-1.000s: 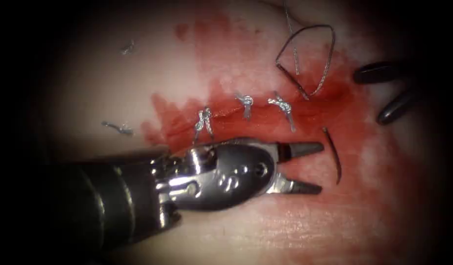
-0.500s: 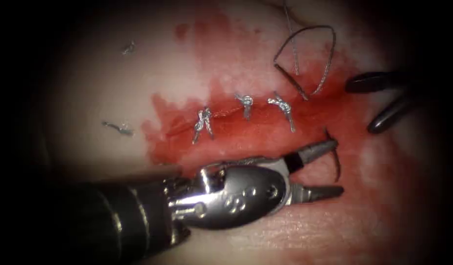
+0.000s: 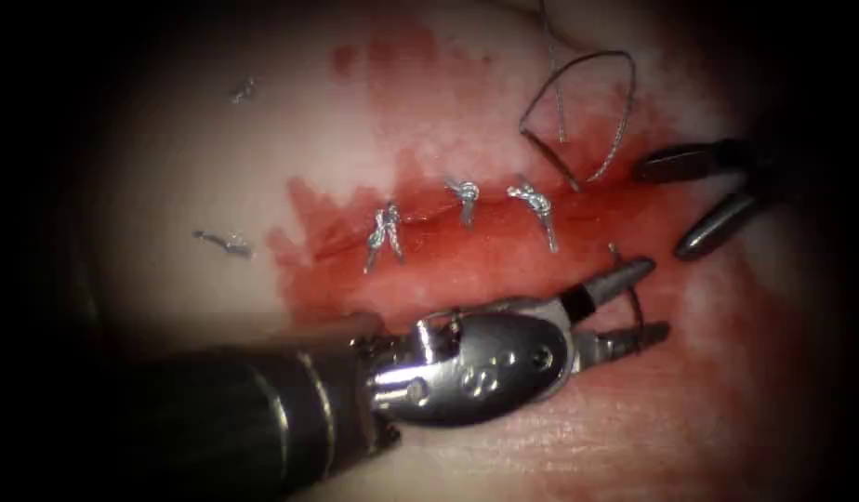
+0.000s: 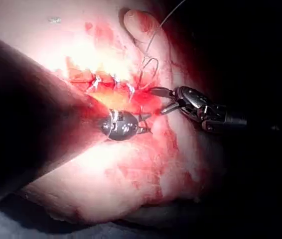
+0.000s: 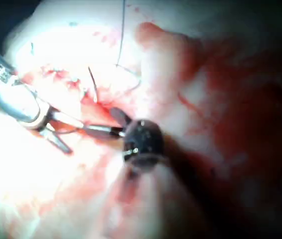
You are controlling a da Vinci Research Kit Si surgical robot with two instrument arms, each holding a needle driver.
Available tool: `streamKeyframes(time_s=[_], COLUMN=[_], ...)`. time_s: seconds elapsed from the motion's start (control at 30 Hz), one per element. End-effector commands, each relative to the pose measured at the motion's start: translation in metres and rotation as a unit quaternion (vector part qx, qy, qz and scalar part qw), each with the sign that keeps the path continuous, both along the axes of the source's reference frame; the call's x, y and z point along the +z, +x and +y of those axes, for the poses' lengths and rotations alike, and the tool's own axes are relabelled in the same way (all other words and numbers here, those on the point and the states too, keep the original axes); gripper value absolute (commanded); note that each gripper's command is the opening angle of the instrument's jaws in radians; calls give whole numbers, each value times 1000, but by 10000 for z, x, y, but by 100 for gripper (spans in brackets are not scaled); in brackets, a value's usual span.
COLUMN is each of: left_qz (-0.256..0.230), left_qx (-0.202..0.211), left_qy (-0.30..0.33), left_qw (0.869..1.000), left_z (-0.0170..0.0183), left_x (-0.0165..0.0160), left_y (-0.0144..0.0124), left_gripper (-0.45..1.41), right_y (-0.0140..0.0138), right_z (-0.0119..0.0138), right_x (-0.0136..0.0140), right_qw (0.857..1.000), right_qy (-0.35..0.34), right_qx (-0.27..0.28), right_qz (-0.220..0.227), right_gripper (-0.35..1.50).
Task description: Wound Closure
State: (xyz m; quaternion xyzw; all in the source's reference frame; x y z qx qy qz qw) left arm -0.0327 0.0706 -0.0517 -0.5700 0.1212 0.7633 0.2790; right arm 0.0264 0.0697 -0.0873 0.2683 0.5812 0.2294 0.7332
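I have two tools in view. Nearest me, my left end effector (image 3: 648, 302) comes in from 8 o'clock with its jaws spread, one on each side of the needle (image 3: 631, 296); I cannot tell whether either jaw touches it, and the tool holds nothing. The one needle lies on the tissue (image 3: 560, 446) at about 4 o'clock from the cut (image 3: 420, 223), near the cut's right end; I can't tell whether its tip is in the tissue. Beyond it I count three knotted stitches (image 3: 464, 195) across the cut, set in red fluid (image 3: 467, 260). At 3 o'clock my right end effector (image 3: 680, 206) is spread and empty. Farthest, at 1 o'clock, one thread (image 3: 588, 112) loops over the tissue. Two cut ends (image 3: 223, 244) lie at 9 and 10 o'clock.
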Motion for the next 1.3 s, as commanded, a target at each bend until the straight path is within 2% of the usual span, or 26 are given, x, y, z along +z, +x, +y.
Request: streamKeyframes(time_s=[0.03,0.1,0.23,0.33,0.53,0.7,0.77,0.8,1.0,1.07,1.13,1.17,1.23,1.3], left_qz=[-11,-37,-87,-108,-179,-203,-220,-229,-248,-263,-271,-281,-286,-297], left_qx=[-6,-22,-56,-57,-27,-4,4,16,31,40,46,61,69,83], left_qy=[11,49,125,151,222,240,257,278,321,342,353,364,368,382], left_qw=[1000,998,987,981,958,949,941,933,913,901,894,886,882,871], left_z=[4,1,2,4,23,36,37,36,32,33,33,32,31,30], left_x=[5,5,-1,-13,-59,-86,-93,-97,-99,-99,-99,-101,-102,-106], left_y=[-5,-3,2,4,3,3,6,12,28,33,35,37,38,40], left_gripper=[-14,-35,-35,-35,-35,-35,-35,-35,-35,-35,-35,-35,-35,-35], right_y=[5,1,-2,-4,-6,-6,-7,-8,-7,-7,-7,-6,-6,-6], right_z=[2,5,7,6,3,2,1,1,-2,-3,-5,-5,-6,-8], right_x=[5,6,7,7,8,8,8,8,8,8,8,8,9,10], right_qw=[1000,1000,1000,1000,1000,1000,1000,1000,1000,1000,1000,1000,1000,1000], right_qy=[-1,-2,-4,-4,-6,-6,-6,-6,-6,-6,-6,-7,-7,-8], right_qx=[2,8,15,18,19,19,19,19,18,17,17,17,16,16], right_qz=[2,0,1,2,4,4,4,4,5,6,6,5,6,6], right_gripper=[128,128,126,126,126,126,126,126,123,123,123,123,123,123])
